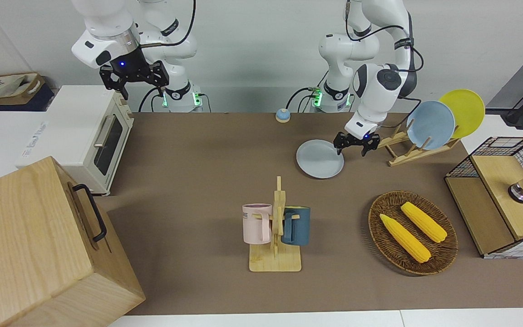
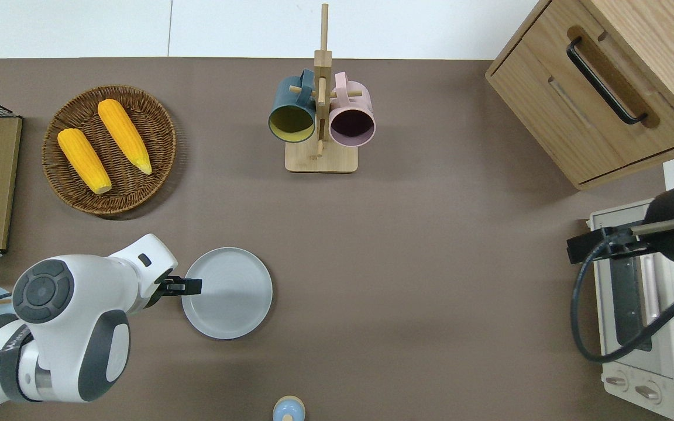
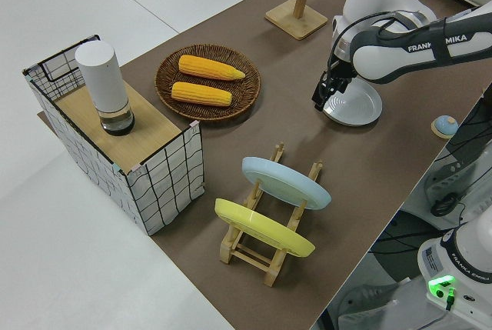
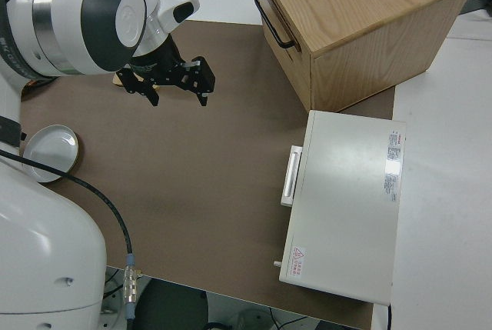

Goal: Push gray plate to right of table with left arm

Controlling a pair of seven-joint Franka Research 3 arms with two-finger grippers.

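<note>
The gray plate lies flat on the brown table, toward the left arm's end and rather near the robots. My left gripper is low at the plate's rim, on the side toward the left arm's end of the table. It is open, nothing is held between its fingers, and one fingertip reaches over the rim. My right gripper is parked and open.
A wooden rack with a light-blue plate and a yellow plate stands close beside the left gripper. A mug stand, a basket of corn, a blue bell, a toaster oven and a wooden cabinet are also here.
</note>
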